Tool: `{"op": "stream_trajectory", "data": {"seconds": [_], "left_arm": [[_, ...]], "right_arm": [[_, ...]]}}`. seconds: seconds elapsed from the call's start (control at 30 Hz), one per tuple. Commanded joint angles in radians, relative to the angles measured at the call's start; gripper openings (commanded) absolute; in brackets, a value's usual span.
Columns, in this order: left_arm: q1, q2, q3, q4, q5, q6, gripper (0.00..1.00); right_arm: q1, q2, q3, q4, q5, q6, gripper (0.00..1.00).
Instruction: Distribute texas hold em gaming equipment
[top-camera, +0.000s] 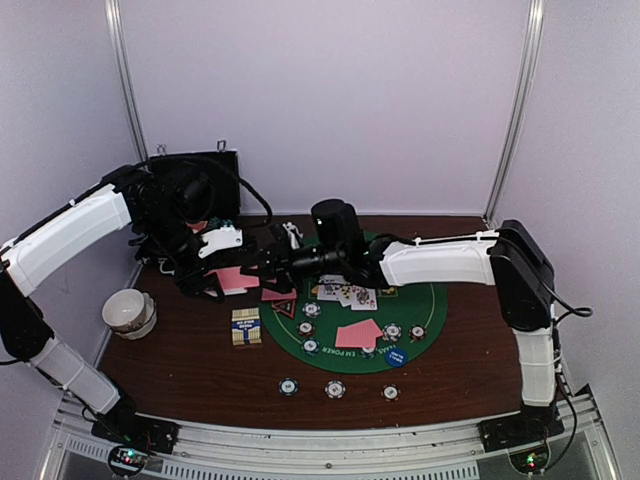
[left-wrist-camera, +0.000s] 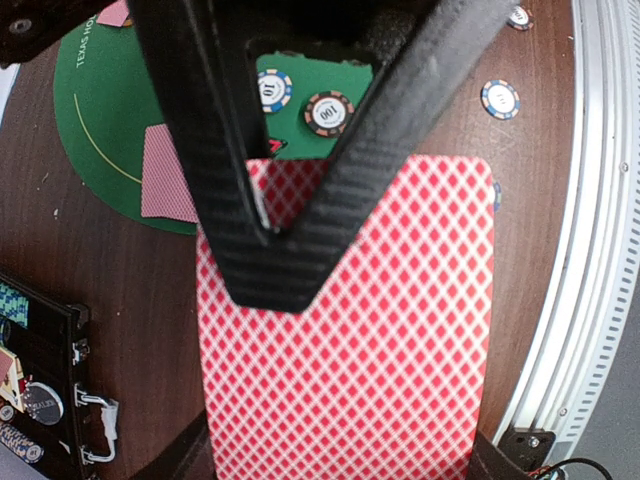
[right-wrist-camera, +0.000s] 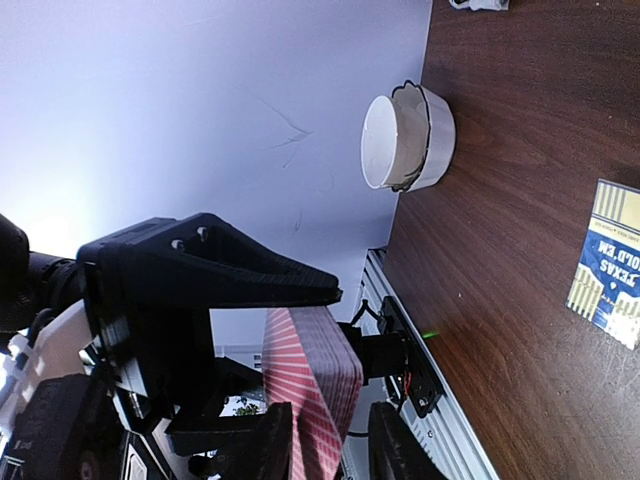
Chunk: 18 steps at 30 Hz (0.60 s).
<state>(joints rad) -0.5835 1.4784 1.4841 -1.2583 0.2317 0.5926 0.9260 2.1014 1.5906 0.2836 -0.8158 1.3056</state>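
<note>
My left gripper (top-camera: 225, 275) is shut on a deck of red-backed cards (top-camera: 236, 280) and holds it by its long edges above the wood, left of the green mat (top-camera: 430, 300). The deck fills the lower middle of the left wrist view (left-wrist-camera: 380, 350). My right gripper (top-camera: 275, 262) reaches in from the right. Its jaws stand a little apart around the deck's end (right-wrist-camera: 320, 370), with one finger (left-wrist-camera: 270, 270) lying over the top card. On the mat are face-up cards (top-camera: 348, 293), face-down cards (top-camera: 360, 333), several chips (top-camera: 312, 309), a blue disc (top-camera: 397, 356) and a triangle marker (top-camera: 284, 309).
Three chips (top-camera: 335, 388) lie on the wood in front of the mat. A card box (top-camera: 246, 326) lies left of the mat. A white bowl (top-camera: 128, 310) stands at the left edge and a black case (top-camera: 195, 185) at the back left.
</note>
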Motion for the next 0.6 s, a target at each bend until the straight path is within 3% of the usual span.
{"op": "stream_trajectory", "data": {"seconds": [0.0,0.57], "left_arm": [[-0.001,-0.03,0.019,0.02,0.01,0.003,0.0],[-0.001,-0.014,0.023,0.022,-0.011,0.007,0.0]], "right_arm": [[-0.009,-0.079,-0.023,-0.022,-0.005,-0.022,0.26],[-0.006,-0.122,-0.084,0.086,-0.019,0.051,0.14]]}}
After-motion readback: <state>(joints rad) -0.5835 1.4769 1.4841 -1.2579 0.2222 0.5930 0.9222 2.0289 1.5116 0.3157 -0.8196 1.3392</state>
